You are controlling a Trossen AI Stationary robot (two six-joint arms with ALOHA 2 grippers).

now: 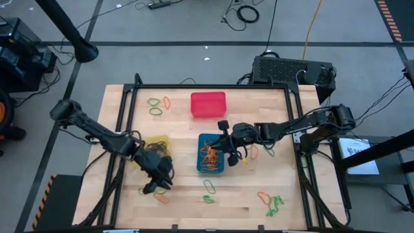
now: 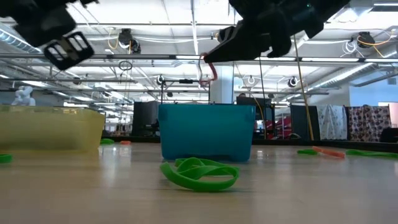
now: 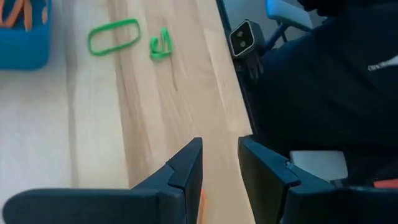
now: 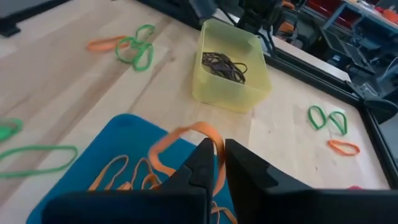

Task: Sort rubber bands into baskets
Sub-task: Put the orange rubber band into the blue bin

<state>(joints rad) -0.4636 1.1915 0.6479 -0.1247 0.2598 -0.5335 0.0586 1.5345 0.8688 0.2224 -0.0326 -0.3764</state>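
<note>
right gripper (image 4: pixel 217 163) hangs over the blue basket (image 1: pixel 202 140) in the middle of the high view, its fingers pinching an orange rubber band (image 4: pixel 186 134). more orange bands (image 1: pixel 209 158) lie inside this basket. left gripper (image 3: pixel 219 163), at lower left of the high view, is parted and holds nothing. yellow basket (image 4: pixel 231 87) holds dark bands (image 4: pixel 224 65); red basket (image 1: pixel 208 105) is at upper centre.

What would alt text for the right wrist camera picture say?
The right gripper pinches an orange rubber band over the blue basket, which holds more orange bands. Beyond, a yellow basket holds dark bands.
</note>
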